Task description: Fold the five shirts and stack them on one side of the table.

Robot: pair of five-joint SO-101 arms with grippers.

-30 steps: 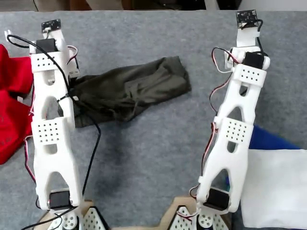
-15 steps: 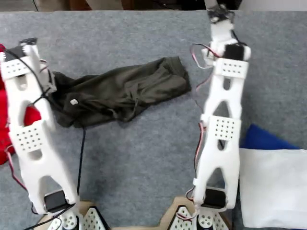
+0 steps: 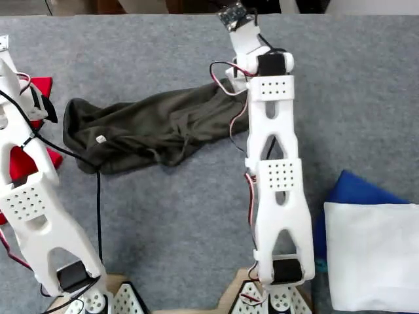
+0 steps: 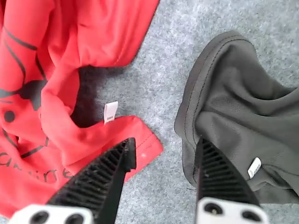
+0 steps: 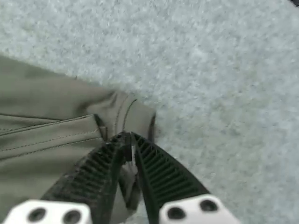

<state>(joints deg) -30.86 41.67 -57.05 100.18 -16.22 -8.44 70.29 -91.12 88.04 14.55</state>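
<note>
A dark olive shirt [image 3: 150,127] lies crumpled across the middle of the grey table [image 3: 163,216]. My right gripper [image 5: 131,138] is shut, its tips hovering over the shirt's right hem corner [image 5: 133,114]; I cannot tell if cloth is pinched. In the high view the right arm [image 3: 275,176] stretches up to that end. My left gripper [image 4: 166,147] is open, hovering over bare table between the red shirt [image 4: 70,56] and the olive shirt's left edge [image 4: 224,107]. The red shirt [image 3: 39,88] lies at the table's left edge, partly under the left arm [image 3: 26,196].
A folded white shirt [image 3: 373,255] lies on a blue one [image 3: 357,190] at the near right of the table. A small white tag [image 3: 100,139] shows on the olive shirt. Black and red cables hang along both arms.
The right arm swung left from the far right corner to the olive shirt's right end. The left arm swung left off the shirt's left end toward the red shirt.
</note>
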